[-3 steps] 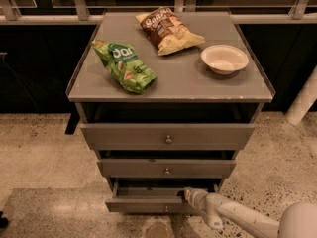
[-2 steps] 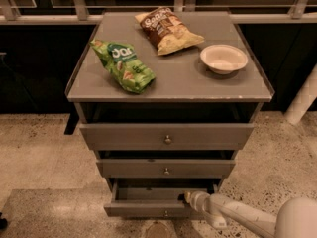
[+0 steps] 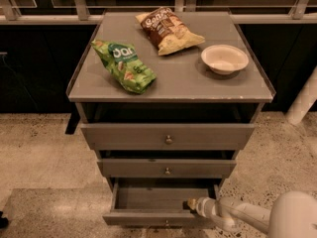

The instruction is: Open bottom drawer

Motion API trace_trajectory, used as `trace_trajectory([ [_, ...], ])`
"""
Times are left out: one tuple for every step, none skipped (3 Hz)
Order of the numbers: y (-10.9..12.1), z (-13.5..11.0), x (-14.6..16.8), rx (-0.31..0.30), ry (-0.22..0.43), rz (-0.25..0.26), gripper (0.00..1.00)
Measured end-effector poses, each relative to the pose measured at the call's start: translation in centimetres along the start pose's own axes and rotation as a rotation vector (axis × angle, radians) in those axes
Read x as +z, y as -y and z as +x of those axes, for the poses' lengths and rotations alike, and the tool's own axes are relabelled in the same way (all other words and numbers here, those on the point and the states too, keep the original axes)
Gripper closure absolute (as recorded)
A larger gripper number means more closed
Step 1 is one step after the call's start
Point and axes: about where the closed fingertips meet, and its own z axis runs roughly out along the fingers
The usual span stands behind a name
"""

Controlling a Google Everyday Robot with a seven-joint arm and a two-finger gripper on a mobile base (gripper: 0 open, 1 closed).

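The bottom drawer (image 3: pixel 158 217) is the lowest grey front of the cabinet, pulled partly out so its empty inside shows. Its small round knob (image 3: pixel 167 224) sits at the centre of the front, near the frame's lower edge. My gripper (image 3: pixel 192 204) reaches in from the lower right on a white arm (image 3: pixel 242 214). Its tip is at the drawer's right inner side, just above the front panel.
Above are the middle drawer (image 3: pixel 167 168) and the top drawer (image 3: pixel 168 137), both nearly closed. On the cabinet top lie a green chip bag (image 3: pixel 124 64), a brown chip bag (image 3: pixel 168 30) and a white bowl (image 3: pixel 224 59). Speckled floor surrounds the cabinet.
The bottom drawer has come further out toward me. My gripper has shifted slightly outward along with it at the drawer's right side.
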Motion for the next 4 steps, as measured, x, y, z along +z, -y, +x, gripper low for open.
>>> trace_trajectory([
  [0.3,1.7,-0.9,0.036,-0.027,-0.044,1.0],
  [0.5,3.5,-1.7,0.076,-0.055,-0.074,1.0],
  [0.9,5.2,-2.9,0.12,-0.06,-0.087,1.0],
  [0.8,5.3,-3.9,0.124,-0.04,-0.097,1.0],
])
